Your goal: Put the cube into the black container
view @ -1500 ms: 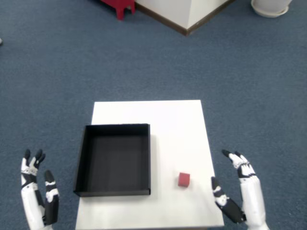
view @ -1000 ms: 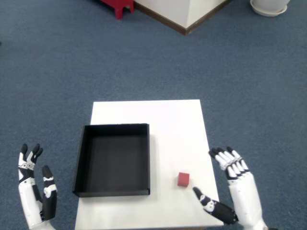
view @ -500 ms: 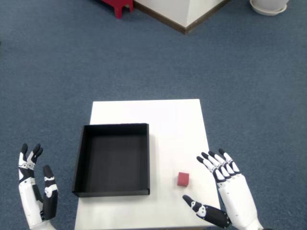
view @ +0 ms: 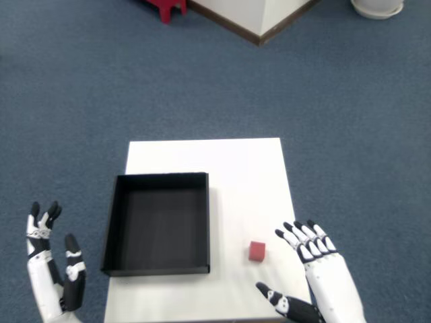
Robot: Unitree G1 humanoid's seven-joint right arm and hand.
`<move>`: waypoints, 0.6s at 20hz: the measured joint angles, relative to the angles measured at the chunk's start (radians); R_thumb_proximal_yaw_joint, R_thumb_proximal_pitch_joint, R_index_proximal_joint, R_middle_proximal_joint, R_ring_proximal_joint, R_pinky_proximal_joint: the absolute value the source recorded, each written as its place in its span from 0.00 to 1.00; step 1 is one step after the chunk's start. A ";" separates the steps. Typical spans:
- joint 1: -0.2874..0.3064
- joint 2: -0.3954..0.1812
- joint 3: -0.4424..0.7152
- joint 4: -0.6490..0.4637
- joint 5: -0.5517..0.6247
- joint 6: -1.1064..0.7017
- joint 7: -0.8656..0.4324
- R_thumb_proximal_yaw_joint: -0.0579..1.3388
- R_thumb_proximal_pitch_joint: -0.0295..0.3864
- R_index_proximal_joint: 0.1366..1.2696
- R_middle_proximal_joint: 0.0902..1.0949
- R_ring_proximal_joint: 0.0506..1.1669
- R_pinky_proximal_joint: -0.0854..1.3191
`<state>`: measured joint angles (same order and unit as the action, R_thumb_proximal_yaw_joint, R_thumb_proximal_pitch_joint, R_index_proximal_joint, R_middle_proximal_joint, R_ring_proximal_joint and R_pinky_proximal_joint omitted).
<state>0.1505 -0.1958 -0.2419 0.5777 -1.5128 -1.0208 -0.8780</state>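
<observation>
right hand (view: 315, 279) | fingers spread, empty (thumb out left) | palm down

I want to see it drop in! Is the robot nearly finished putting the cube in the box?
Not yet. The red cube sits on the white table, outside the empty black container. The right robot hand is open beside it, holding nothing. Grabbing, lifting and dropping remain.
</observation>
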 measured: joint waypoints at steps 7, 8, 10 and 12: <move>0.001 0.013 -0.021 0.005 0.022 0.049 0.100 0.34 0.04 0.14 0.09 0.13 0.05; 0.001 0.013 -0.021 0.005 0.024 0.050 0.103 0.33 0.04 0.14 0.09 0.13 0.06; -0.001 0.013 -0.022 0.008 0.031 0.052 0.108 0.32 0.04 0.14 0.08 0.13 0.05; -0.010 0.013 -0.022 0.013 0.033 0.066 0.120 0.31 0.04 0.13 0.08 0.13 0.05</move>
<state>0.1401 -0.1827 -0.2643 0.5912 -1.4802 -0.9551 -0.7577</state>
